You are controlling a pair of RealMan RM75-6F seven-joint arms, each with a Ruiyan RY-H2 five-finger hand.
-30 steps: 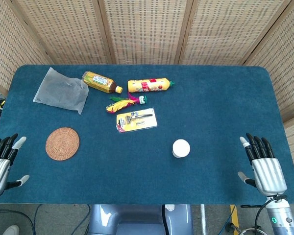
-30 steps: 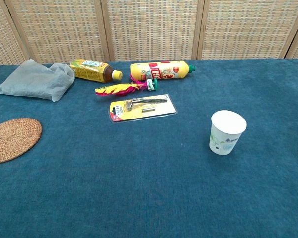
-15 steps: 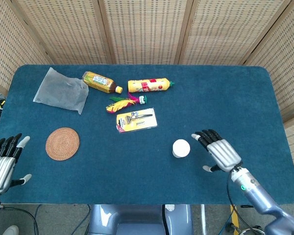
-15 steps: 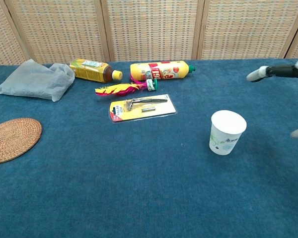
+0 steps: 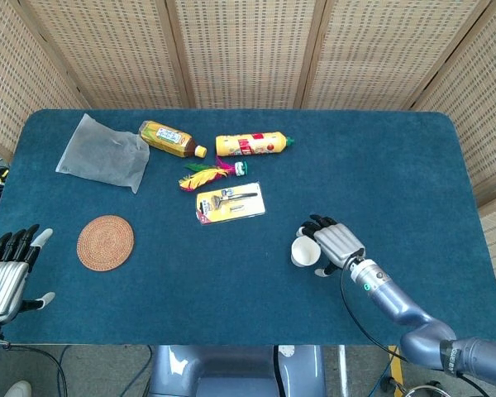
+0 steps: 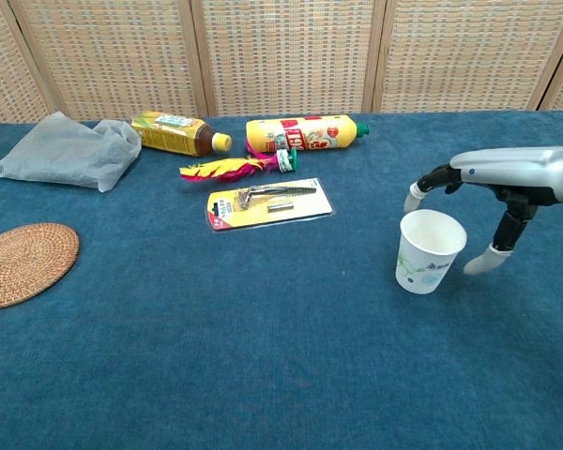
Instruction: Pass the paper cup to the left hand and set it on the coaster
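The white paper cup [image 6: 428, 251] with a green print stands upright on the blue table, right of the middle; from the head view the cup [image 5: 301, 253] is almost fully visible beside my right hand. My right hand [image 5: 335, 244] hovers at the cup's right side, fingers spread; in the chest view this hand [image 6: 507, 183] reaches behind the cup with the thumb low beside the cup, and I see no grip on it. The round woven coaster [image 5: 105, 242] lies bare at the left. My left hand [image 5: 7, 273] rests open at the table's near left edge, holding nothing.
Toward the back lie a grey plastic bag [image 5: 104, 154], a tea bottle [image 5: 170, 139], a yellow bottle [image 5: 251, 145], a feather shuttlecock [image 5: 207, 174] and a packaged razor [image 5: 230, 202]. Wicker screens [image 5: 248, 50] stand behind the table.
My right hand has swept in from the table's right edge to the cup and now reaches around its back and right side. The cup has not moved. The left hand has barely shifted.
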